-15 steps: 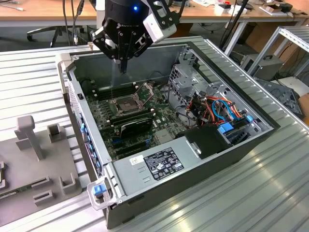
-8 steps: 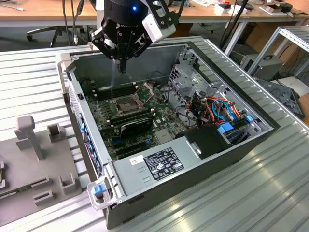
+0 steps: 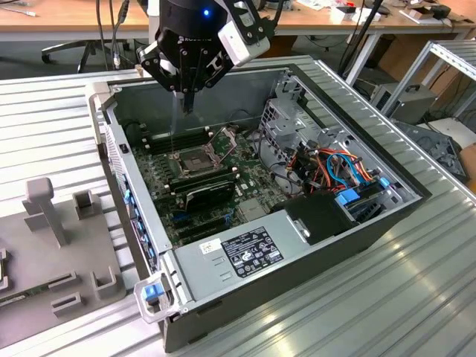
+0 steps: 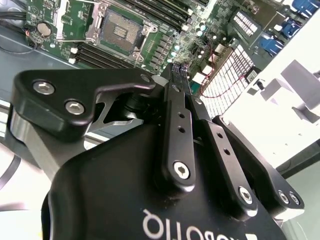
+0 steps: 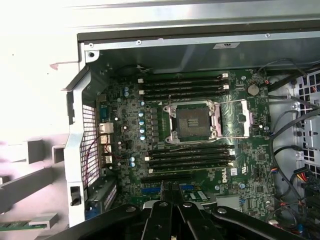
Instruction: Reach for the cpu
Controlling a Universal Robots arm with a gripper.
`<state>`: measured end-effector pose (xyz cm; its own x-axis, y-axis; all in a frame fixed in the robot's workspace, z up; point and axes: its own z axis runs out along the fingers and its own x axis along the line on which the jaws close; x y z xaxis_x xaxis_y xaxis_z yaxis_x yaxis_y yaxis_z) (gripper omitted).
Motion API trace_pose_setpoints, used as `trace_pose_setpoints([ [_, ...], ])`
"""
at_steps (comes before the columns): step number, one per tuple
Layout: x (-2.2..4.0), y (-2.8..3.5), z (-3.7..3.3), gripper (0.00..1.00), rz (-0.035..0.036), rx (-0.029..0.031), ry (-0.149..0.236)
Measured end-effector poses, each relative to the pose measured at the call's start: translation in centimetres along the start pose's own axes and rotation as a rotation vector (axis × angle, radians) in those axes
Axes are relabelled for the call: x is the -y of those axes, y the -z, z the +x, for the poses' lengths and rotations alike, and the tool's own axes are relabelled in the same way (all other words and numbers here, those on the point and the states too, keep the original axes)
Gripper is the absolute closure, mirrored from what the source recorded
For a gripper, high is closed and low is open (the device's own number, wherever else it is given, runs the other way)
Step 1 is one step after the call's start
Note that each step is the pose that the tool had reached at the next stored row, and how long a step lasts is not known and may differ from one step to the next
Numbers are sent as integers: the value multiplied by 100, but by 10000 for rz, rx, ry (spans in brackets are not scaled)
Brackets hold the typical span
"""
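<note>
The black gripper [image 3: 187,103] hangs with its wrist uppermost and points straight down in the exterior view. In both wrist views its two fingers [image 4: 173,115] are pressed together into one narrow tip. There is nothing held between them.

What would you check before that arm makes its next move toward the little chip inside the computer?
1. Grey metal computer case, side open: ok.
2. Silvery hinged plate open, off the small dark-grey square cpu: ok.
3. Black gripper shut, holding nothing: ok.
4. Gripper above the green circuit board, apart from the cpu: ok.
5. Orange and blue cables away from the cpu: ok.
6. Gripper squarely over the cpu: cannot tell.
</note>
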<state>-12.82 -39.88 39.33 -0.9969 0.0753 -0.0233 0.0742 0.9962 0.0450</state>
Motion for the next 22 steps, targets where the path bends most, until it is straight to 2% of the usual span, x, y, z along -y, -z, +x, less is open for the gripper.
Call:
trace_pose_setpoints([
  [5, 1, 0, 12, 89, -1, 1, 0],
  [17, 9, 3, 124, 89, 0, 0, 0],
  [22, 11, 4, 141, 89, 0, 0, 1],
])
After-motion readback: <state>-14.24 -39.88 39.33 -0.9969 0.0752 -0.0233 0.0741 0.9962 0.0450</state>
